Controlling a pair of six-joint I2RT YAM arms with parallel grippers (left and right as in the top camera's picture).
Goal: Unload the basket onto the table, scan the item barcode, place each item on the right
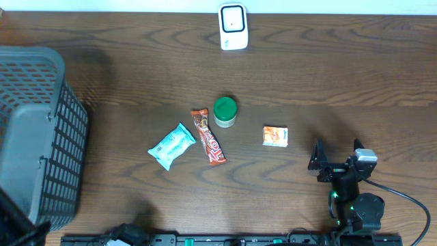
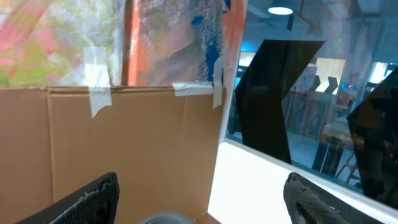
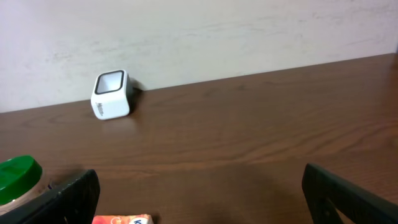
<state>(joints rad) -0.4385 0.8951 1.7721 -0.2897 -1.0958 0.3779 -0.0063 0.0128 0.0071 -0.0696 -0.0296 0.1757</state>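
Several items lie mid-table: a teal packet (image 1: 171, 145), a red candy bar (image 1: 208, 137), a green-lidded jar (image 1: 225, 111) and a small orange packet (image 1: 275, 136). The white barcode scanner (image 1: 232, 26) stands at the far edge. My right gripper (image 1: 337, 156) hovers low, right of the orange packet, open and empty. In its wrist view the right gripper (image 3: 199, 186) faces the scanner (image 3: 111, 94), with the jar (image 3: 18, 177) and orange packet (image 3: 121, 219) at lower left. My left gripper (image 2: 202, 190) is open and empty, pointing at a cardboard panel (image 2: 124, 143) off the table.
A dark grey mesh basket (image 1: 41, 137) fills the left side of the table. Only a bit of the left arm (image 1: 126, 236) shows at the table's near edge. The right arm's base and cable (image 1: 362, 212) sit at the near right corner.
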